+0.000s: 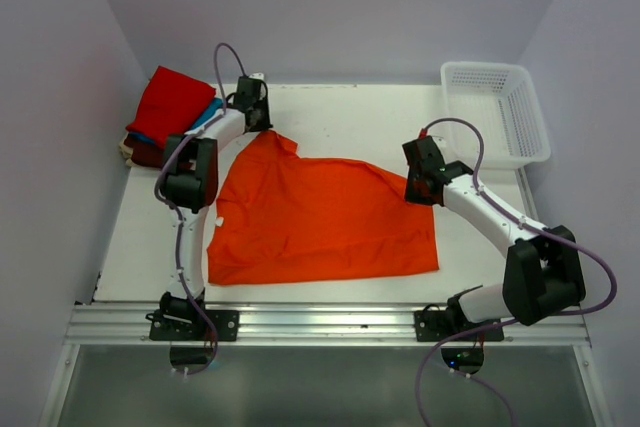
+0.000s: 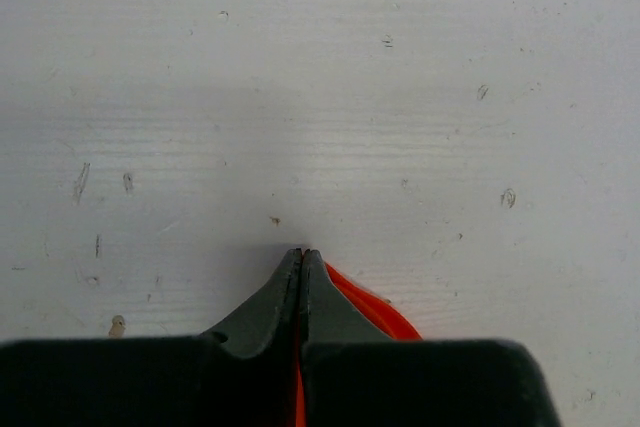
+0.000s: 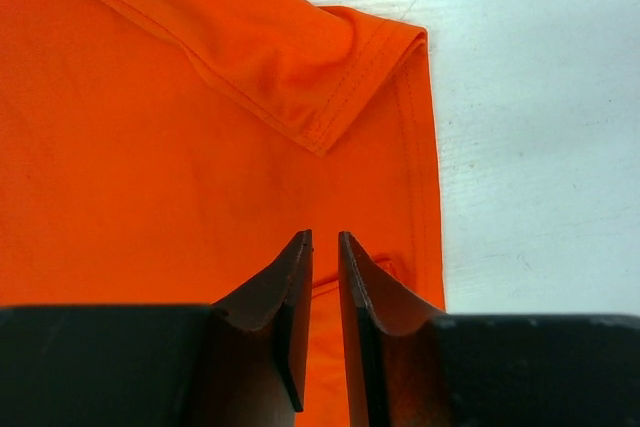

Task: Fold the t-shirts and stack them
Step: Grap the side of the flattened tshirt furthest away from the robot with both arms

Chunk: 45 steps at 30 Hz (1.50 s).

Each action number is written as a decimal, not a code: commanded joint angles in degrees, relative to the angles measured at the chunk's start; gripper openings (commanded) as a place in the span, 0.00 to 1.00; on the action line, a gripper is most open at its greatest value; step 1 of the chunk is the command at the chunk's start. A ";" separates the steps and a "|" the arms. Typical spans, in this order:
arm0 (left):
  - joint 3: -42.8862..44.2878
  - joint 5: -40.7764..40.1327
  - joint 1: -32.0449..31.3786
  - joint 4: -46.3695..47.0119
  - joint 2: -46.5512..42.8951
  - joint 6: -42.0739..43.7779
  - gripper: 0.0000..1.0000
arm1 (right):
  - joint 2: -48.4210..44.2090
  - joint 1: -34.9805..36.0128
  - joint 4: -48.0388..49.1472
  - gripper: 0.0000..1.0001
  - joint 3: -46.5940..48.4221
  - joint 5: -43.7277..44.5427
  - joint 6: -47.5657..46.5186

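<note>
Gripping the far-left corner of the orange t-shirt (image 1: 320,222) with the left gripper (image 2: 302,253), fingers pressed fully together on a sliver of orange cloth just above the bare table (image 1: 340,112). Poised over the shirt's far-right corner with the right gripper (image 3: 325,237), fingers drawn near each other with a thin gap between; cannot tell whether any cloth is caught there.

Seems well past halfway on the task. Already folded and piled at the far left: a red tee (image 1: 170,102) on top of a turquoise-blue tee (image 1: 207,115) and a dark maroon tee (image 1: 145,152). Not yet folded: the orange one, spread nearly flat across the middle, with one sleeve lying doubled over the body beside the right gripper. Probably left to do: fold it over, then set it on the pile.

Reaching far and slightly rightward with the left arm, elbow raised, wrist pointing down just beside the pile. Bending inward from the near right with the right arm, wrist tipped down at the cloth's edge, apart from the white basket (image 1: 484,66) at the far right.
</note>
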 commanded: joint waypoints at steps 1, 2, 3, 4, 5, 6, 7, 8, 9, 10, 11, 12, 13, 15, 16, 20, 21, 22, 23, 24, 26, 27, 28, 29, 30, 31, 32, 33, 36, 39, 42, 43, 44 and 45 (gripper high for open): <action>-1.90 -2.27 -0.40 -9.81 1.52 1.76 0.00 | -0.49 -0.38 2.16 0.20 -0.18 1.14 1.41; -2.51 -2.63 -0.40 -9.72 0.82 1.68 0.00 | -0.49 -0.56 2.50 0.18 -0.10 2.53 1.94; -3.04 -3.07 -0.49 -9.63 -1.19 1.42 0.00 | -0.40 -0.64 2.77 0.18 -0.27 3.16 2.12; -3.48 -3.42 -0.40 -9.37 -2.43 1.24 0.00 | -0.23 -0.91 3.21 0.18 -0.27 3.95 2.38; -4.44 -3.94 -0.40 -8.93 -3.57 1.06 0.00 | -0.14 -1.52 3.73 0.17 -0.10 4.82 2.82; -4.88 -4.12 -0.40 -8.67 -6.02 0.89 0.00 | 0.21 -1.87 4.09 0.19 0.08 6.49 3.52; -5.32 -4.65 -0.40 -8.49 -7.26 0.80 0.00 | 1.09 -2.40 4.09 0.25 0.34 7.20 4.05; -5.94 -4.83 -0.40 -8.49 -8.41 0.80 0.00 | 1.62 -3.36 4.09 0.34 1.13 7.47 4.40; -6.38 -4.92 -0.49 -8.49 -10.51 0.80 0.00 | 2.32 -3.89 4.18 0.47 1.66 7.38 4.66; -6.82 -5.44 -0.49 -8.58 -11.40 0.80 0.00 | 3.98 -4.59 4.18 0.51 2.27 7.38 4.75; -7.17 -5.36 -0.40 -8.84 -12.19 0.80 0.00 | 4.78 -4.95 4.18 0.54 3.32 7.21 4.84; -7.52 -5.36 -0.40 -8.93 -13.59 0.80 0.00 | 5.92 -5.30 4.18 0.54 3.85 6.51 4.93; -8.13 -5.36 -0.40 -9.02 -14.04 0.88 0.00 | 6.80 -5.74 4.18 0.54 4.29 6.15 5.02; -8.66 -5.09 -0.40 -9.02 -15.00 0.97 0.00 | 9.00 -6.01 4.61 0.51 4.91 4.93 5.11; -9.01 -5.09 -0.40 -9.10 -15.01 0.89 0.00 | 9.87 -6.01 5.40 0.49 4.65 3.35 5.19; -9.46 -3.95 -0.40 -8.75 -15.19 0.36 0.00 | 10.06 -6.01 9.87 0.41 2.38 -4.64 4.50; -9.46 -3.86 -0.40 -8.84 -15.18 0.27 0.00 | 9.89 -6.01 10.93 0.41 1.76 -6.49 4.32; -9.46 -3.78 -0.40 -8.84 -15.10 0.27 0.00 | 9.71 -6.01 11.64 0.41 0.88 -8.68 4.14; -9.37 -3.77 -0.40 -8.84 -15.10 0.27 0.00 | 9.71 -6.01 12.00 0.40 0.70 -9.14 4.14; -9.37 -3.95 -0.40 -8.93 -15.18 0.36 0.00 | 9.71 -6.01 12.09 0.40 0.43 -9.40 4.14; -9.28 -4.13 -0.40 -8.84 -15.18 0.36 0.00 | 9.71 -6.01 12.09 0.39 -0.09 -9.32 4.23; -9.11 -3.95 -0.40 -8.93 -15.18 0.36 0.00 | 9.88 -6.01 12.09 0.39 -0.18 -9.32 4.31; -9.11 -3.86 -0.40 -8.84 -15.18 0.36 0.00 | 10.23 -6.01 12.00 0.39 -0.10 -9.23 4.31; -9.02 -3.95 -0.40 -8.84 -15.10 0.36 0.00 | 10.41 -6.01 11.56 0.38 0.08 -9.06 4.49; -9.02 -3.86 -0.40 -8.84 -15.27 0.36 0.00 | 10.76 -6.01 11.39 0.38 0.08 -8.88 4.66; -9.02 -3.86 -0.40 -8.93 -15.19 0.36 0.00 | 11.37 -6.09 11.38 0.38 0.08 -8.79 4.75; -9.02 -3.86 -0.40 -9.02 -15.18 0.36 0.00 | 11.46 -6.01 11.65 0.38 -0.18 -8.70 5.10; -9.02 -3.95 -0.49 -9.02 -15.10 0.45 0.00 | 11.55 -6.09 11.91 0.36 -0.27 -8.53 5.11; -9.11 -3.77 -0.40 -9.19 -15.10 0.45 0.00 | 12.52 -6.09 12.26 0.35 -0.36 -7.91 5.37; -9.11 -3.86 -0.49 -9.28 -15.01 0.53 0.00 | 13.40 -6.09 11.30 0.36 -0.10 -5.81 5.81; -9.11 -4.13 -0.40 -9.46 -15.18 0.53 0.00 | 14.19 -6.09 9.98 0.40 0.26 -3.26 6.51; -9.11 -4.30 -0.40 -9.54 -15.18 0.53 0.00 | 14.19 -6.01 9.98 0.42 0.17 -3.25 6.51; -9.11 -4.13 -0.40 -9.55 -15.27 0.53 0.00 | 14.45 -6.01 9.98 0.43 0.08 -3.34 6.69; -9.11 -4.13 -0.31 -9.46 -15.27 0.53 0.00 | 14.37 -6.09 10.06 0.44 0.08 -3.43 6.69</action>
